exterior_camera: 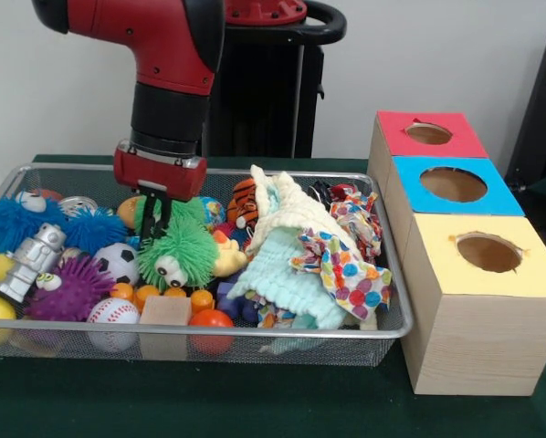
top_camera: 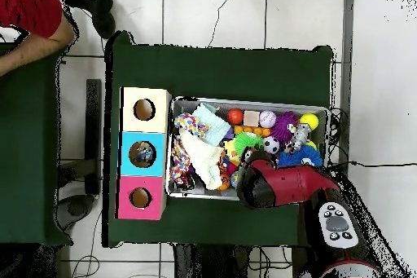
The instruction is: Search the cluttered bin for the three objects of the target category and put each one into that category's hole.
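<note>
The wire mesh bin (exterior_camera: pixel 282 334) is full of toys and cloths; it also shows in the overhead view (top_camera: pixel 244 101). My gripper (exterior_camera: pixel 160 217) hangs down at a tilt from the red arm and is pushed into the top of a green fuzzy toy with eyes (exterior_camera: pixel 177 257), left of the bin's middle. In the overhead view the arm (top_camera: pixel 285 183) covers the gripper, and the green toy (top_camera: pixel 244 142) shows just beyond it. Three wooden boxes stand beside the bin, each with a round hole: red (exterior_camera: pixel 428 134), blue (exterior_camera: pixel 453 185), yellow (exterior_camera: pixel 488 253).
Around the green toy lie a soccer ball (exterior_camera: pixel 118 260), a baseball (exterior_camera: pixel 113 313), a purple spiky ball (exterior_camera: pixel 68 290), a silver robot (exterior_camera: pixel 31 260), a wooden block (exterior_camera: pixel 165 310) and spotted and mint cloths (exterior_camera: pixel 346 260). A person's red sleeve (top_camera: pixel 28 10) shows at the overhead view's top left.
</note>
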Controlling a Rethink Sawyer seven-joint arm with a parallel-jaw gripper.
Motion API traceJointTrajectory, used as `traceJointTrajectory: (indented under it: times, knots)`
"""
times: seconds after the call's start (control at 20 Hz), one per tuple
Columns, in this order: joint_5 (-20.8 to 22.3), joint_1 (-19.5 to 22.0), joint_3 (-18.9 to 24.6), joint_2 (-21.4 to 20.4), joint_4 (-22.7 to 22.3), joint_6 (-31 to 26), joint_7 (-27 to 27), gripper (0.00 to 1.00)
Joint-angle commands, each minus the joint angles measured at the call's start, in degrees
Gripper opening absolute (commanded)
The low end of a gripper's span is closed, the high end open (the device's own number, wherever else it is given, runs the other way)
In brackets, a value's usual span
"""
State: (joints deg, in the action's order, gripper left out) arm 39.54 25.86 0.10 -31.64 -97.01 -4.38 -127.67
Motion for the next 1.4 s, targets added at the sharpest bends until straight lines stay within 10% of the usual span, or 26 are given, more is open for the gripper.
traceJointTrajectory:
  times: [0.05,1.4]
  knots:
    - [-3.55,0.28,-1.24,2.37,1.16,1.00,-7.13,0.00]
    - [-12.05,3.48,10.30,-13.10,-13.64,-6.07,-1.81,0.00]
